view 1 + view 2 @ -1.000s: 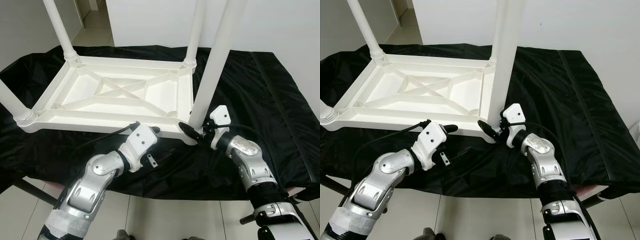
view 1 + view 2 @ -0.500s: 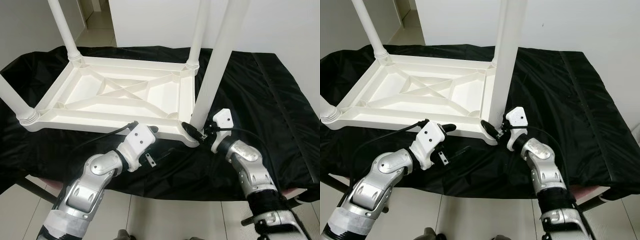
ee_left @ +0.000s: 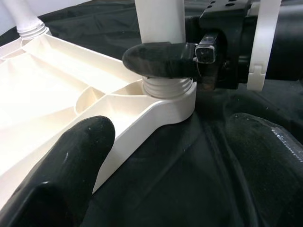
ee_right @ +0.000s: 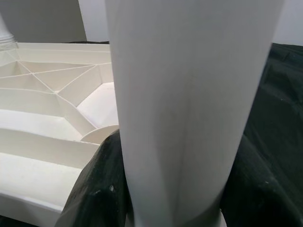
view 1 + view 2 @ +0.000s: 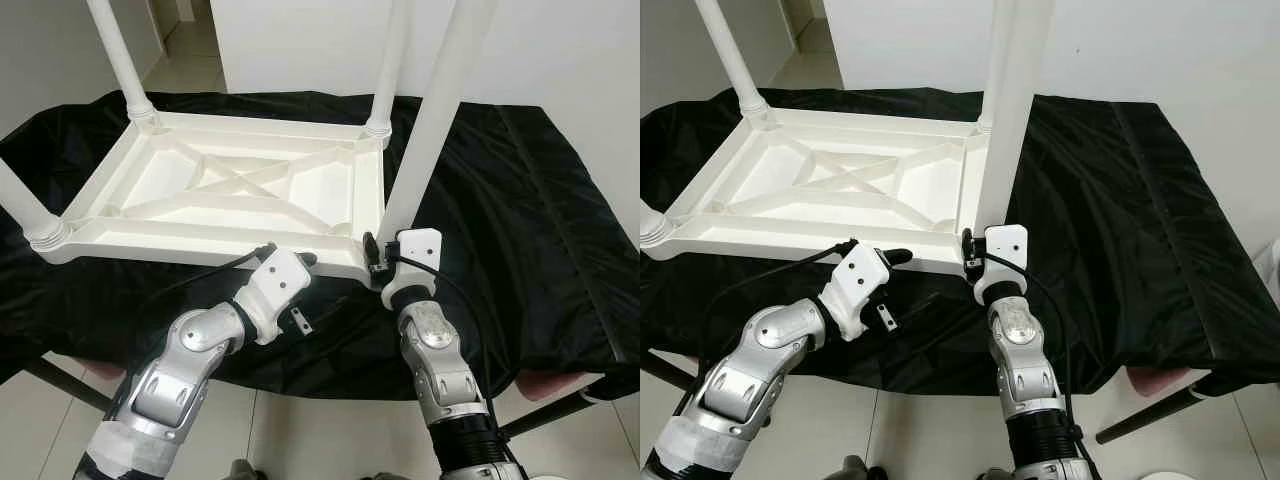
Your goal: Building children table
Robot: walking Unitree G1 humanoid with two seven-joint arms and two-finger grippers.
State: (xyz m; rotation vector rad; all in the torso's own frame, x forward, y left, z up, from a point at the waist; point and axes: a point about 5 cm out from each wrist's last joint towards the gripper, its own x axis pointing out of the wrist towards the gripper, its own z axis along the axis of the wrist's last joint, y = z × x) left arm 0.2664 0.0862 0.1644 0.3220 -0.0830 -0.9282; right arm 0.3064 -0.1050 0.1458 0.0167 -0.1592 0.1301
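Nearest the front edge of the bench, both arms reach in over the black cloth [image 5: 520, 200] that covers it. The left gripper [image 5: 300, 268] rests against the near side wall of the upturned white table top [image 5: 230, 190], its jaws parted and holding nothing: one finger lies along the wall, the other points toward the corner socket. I take this as bracing, so the top does not slide on the slippery cloth while the leg is worked.

Just beside it, at the top's near right corner, the right gripper [image 5: 374, 252] has its jaws closed around the base of the near right leg [image 5: 425, 130], low down where the ribbed collar meets the socket [image 3: 170, 92]. The right wrist view shows a black finger [image 4: 102, 189] hugging each side of the white tube. Gripping this low probably gives the most control for turning or seating the leg, which stands close to upright.

Farther back, three more legs stand in their corners: the near left leg [image 5: 18, 200], the far left leg [image 5: 117, 55] and the far right leg [image 5: 388, 60]. The top lies underside up, its cross ribs showing, on the left half of the bench. Beyond the far edge are a white wall and pale floor tiles.
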